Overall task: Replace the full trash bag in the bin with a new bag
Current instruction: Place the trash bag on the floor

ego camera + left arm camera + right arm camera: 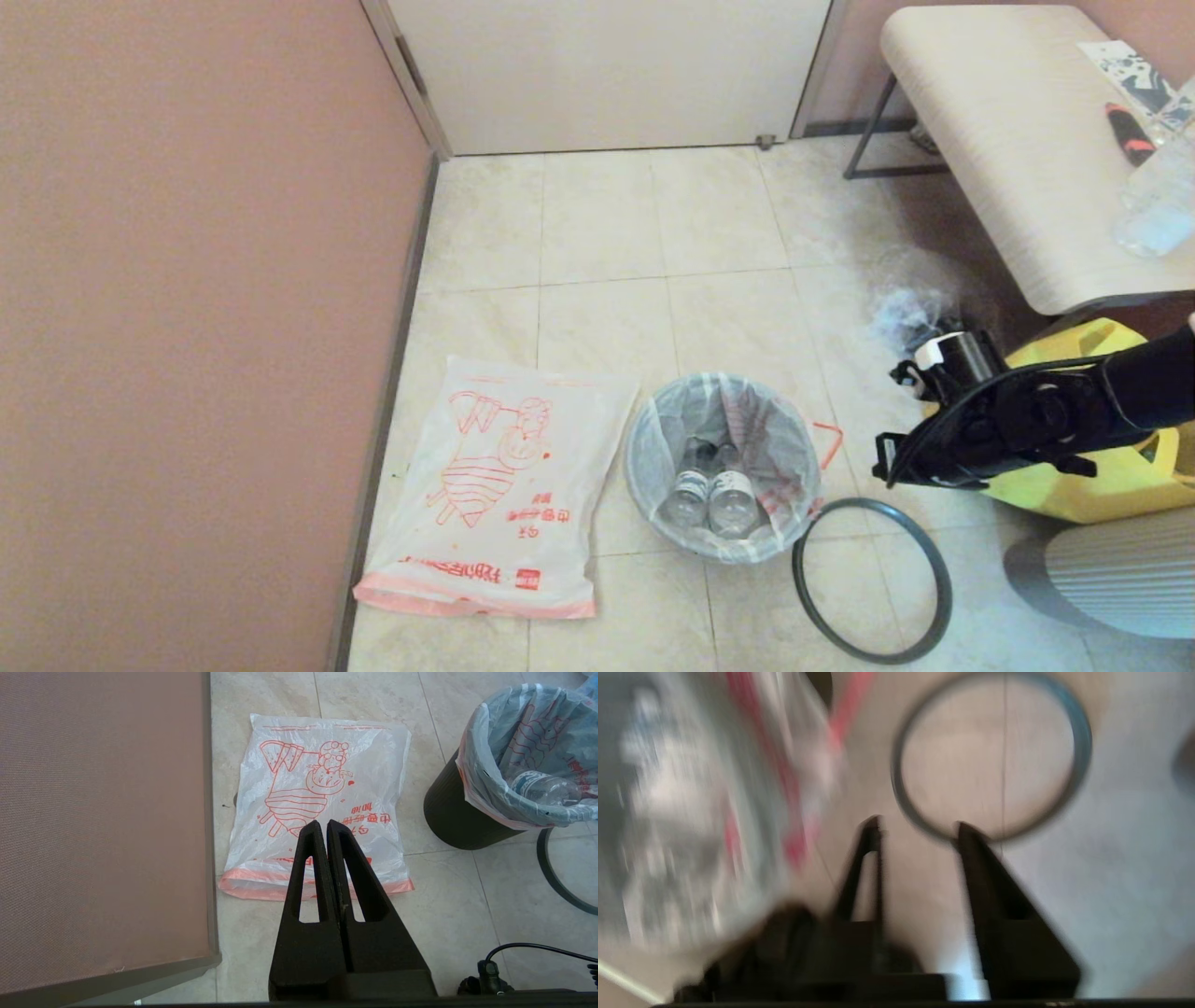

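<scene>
Across the left of the head view we see a pink wall [187, 308], and at the top a white door [607, 70] above the pale tiled floor [653, 233]. In the upper right corner stands a cream bench [1008, 140] with a clear bottle [1158, 201] lying on its right end. Below the bench, at the right edge, a yellow tote bag [1134, 476] sits on the floor, partly behind the right arm.

The new bag [495, 490] lies flat on the tiles in the lower left of centre, close beside the wall, its pink-orange band towards the bottom of the frame. Just to its right stands the bin [455, 816], a black bucket, with the full trash bag [724, 467] still inside it, the bag's mouth folded over the rim and clear bottles showing within. An orange drawstring tail [829, 441] sticks out on its right. The grey hoop [873, 579] lies flat on the floor at the lower right of the bin, touching or nearly touching it.

Our right gripper [917, 828] hangs above the floor to the right of the bin, fingers parted with nothing between them, over the near edge of the hoop. Our left gripper [323, 828] is parked out of the head view, pointing towards the new bag, its fingers pressed together and holding nothing.
</scene>
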You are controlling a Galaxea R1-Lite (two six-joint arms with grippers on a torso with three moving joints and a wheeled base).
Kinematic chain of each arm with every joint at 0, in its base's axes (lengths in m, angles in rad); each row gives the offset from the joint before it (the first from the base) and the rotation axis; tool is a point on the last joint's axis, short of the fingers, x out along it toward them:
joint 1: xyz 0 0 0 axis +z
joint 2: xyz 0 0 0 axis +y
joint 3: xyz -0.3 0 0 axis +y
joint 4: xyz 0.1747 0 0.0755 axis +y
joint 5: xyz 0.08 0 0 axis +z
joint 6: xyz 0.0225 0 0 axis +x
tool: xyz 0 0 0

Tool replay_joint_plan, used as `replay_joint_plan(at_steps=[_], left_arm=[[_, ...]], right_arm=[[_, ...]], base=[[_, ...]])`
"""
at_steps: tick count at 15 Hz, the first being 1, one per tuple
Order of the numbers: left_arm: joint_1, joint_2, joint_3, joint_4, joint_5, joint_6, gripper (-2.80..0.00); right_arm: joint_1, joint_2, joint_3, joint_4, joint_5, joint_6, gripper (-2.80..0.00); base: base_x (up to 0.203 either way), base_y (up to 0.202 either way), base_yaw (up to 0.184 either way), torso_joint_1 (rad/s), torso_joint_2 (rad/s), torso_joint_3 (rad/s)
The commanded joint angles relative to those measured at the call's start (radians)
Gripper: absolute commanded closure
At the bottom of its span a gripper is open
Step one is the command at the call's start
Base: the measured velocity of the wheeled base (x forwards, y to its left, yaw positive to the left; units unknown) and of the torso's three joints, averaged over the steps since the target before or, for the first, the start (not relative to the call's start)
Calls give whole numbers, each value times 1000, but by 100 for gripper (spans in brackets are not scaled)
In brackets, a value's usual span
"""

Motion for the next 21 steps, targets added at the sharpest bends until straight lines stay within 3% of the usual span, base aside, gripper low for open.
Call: replay_joint_plan(at_steps=[1,5,12,13,19,21], left_arm=[[0,1,0,0,0,0,0],[0,1,0,0,-1,0,0],[0,1,-1,0,0,0,0],[0,1,0,0,-1,0,0],[0,1,-1,0,0,0,0],[0,1,0,0,0,1,0]], right_arm=[[6,152,-144,5,2,4,-280],[-18,309,-386,100,2,0,-280],[-20,485,-658,223,-1,1,-280],[-19,489,-662,224,-1,3,0],[-18,453,-644,275,-1,14,0],[-3,401,-625,296,1,80,0]], base=[[0,0,0,0,0,0],[0,0,0,0,0,0],[0,0,0,0,0,0],[0,0,0,0,0,0],[0,0,0,0,0,0],[0,0,0,0,0,0]])
